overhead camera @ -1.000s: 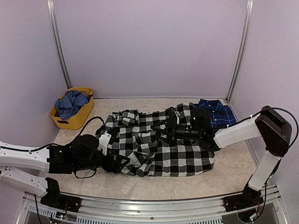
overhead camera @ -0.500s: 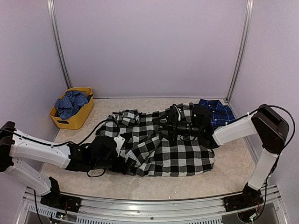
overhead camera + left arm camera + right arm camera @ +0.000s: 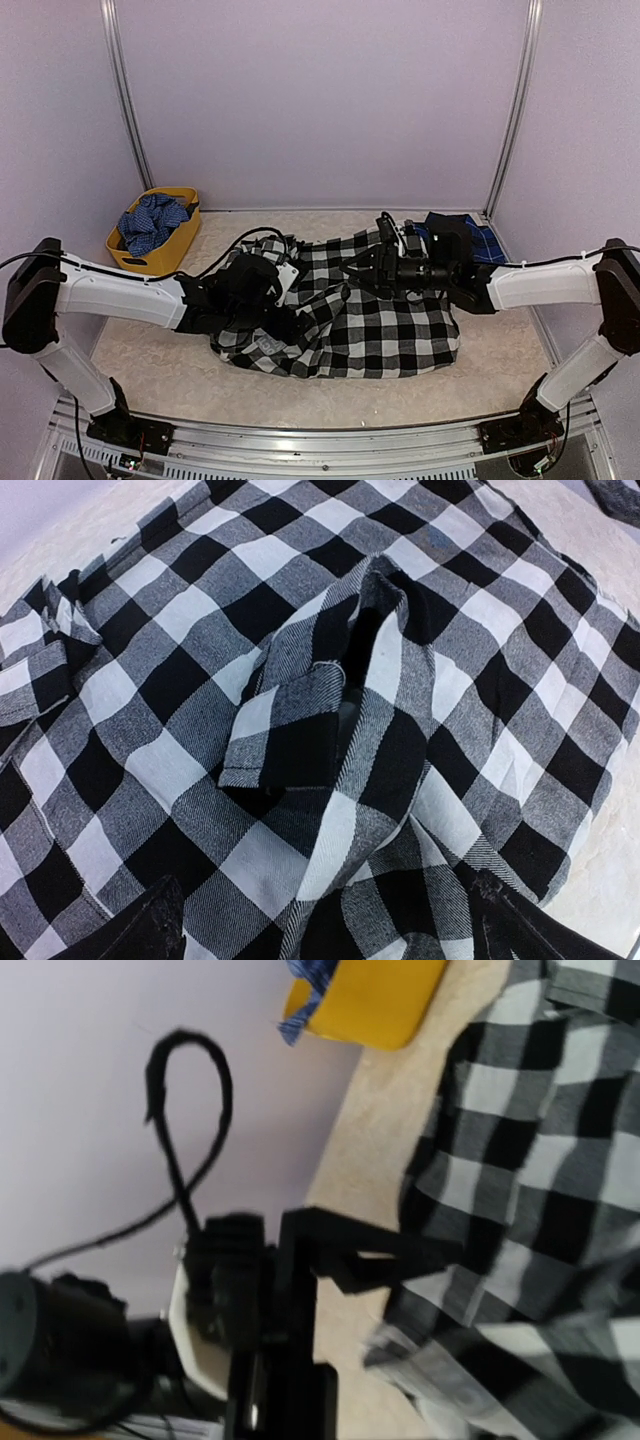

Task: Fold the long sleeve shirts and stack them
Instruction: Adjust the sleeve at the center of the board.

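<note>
Left gripper [image 3: 322, 900]: jaws spread wide, nothing pinched between them, low over the near-left part of the check shirt [image 3: 380, 335]
Right gripper [image 3: 388, 262]: over the far edge of the check shirt, pointing left; the jaws are part open, and its wrist view is blurred
Check shirt: black-and-white, mid-table, spread left to right, rumpled and bunched on its left side under the left arm; a loose flap is folded up in the middle in the left wrist view
Navy plaid shirt [image 3: 487, 243]: far-right corner of the table, partly hidden behind the right arm, just beside the check shirt's right end
Shirts relative: side by side, cannot tell if they touch; neither lies on top of the other
Yellow basket [image 3: 160, 262]: far-left corner, well apart from both shirts
Basket contents: crumpled blue checked cloth [image 3: 150, 222]
Table [image 3: 150, 350]: beige, mottled, pale walls around it
</note>
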Controlling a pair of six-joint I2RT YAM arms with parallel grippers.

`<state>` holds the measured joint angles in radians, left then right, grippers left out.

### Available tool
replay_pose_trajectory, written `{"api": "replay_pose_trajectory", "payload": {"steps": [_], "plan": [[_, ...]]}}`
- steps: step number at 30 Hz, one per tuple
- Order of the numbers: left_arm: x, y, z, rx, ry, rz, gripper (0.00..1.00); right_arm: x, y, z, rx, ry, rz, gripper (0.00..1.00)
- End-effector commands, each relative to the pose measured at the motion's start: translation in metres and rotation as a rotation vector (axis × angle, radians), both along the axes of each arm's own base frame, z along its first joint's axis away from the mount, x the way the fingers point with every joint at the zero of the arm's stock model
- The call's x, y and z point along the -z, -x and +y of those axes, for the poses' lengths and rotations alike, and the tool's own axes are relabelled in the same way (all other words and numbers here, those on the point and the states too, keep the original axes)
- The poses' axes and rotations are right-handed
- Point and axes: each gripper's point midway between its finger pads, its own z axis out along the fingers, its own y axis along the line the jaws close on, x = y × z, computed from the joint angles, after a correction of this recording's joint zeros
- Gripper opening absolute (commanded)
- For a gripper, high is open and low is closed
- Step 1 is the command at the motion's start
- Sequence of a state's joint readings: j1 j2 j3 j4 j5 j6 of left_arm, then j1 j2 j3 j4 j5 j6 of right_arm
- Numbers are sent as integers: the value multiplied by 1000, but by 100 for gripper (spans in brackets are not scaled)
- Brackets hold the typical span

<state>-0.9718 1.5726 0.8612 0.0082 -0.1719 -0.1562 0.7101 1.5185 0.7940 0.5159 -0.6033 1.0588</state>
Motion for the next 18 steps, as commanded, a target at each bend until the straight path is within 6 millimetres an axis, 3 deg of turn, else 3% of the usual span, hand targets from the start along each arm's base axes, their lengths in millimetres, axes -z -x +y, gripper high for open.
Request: {"api": "replay_pose_trajectory", "payload": {"steps": [1,4,7,10,13,18], "plan": [[16,-1,-7,67,-68,50,92,16,9,-16,5,102,-31,70],[22,-12,-8,59,-75,71,84,22,14,-26,19,171,-57,70],[28,-21,-8,74,-49,109,67,35,21,-44,49,267,-64,70],[28,-21,-10,111,18,166,41,49,25,-64,90,375,-68,70],[20,-23,-6,118,90,198,1,64,31,-86,130,477,-58,70],[-12,-28,20,61,224,186,0,80,38,-120,202,624,-46,71]]}}
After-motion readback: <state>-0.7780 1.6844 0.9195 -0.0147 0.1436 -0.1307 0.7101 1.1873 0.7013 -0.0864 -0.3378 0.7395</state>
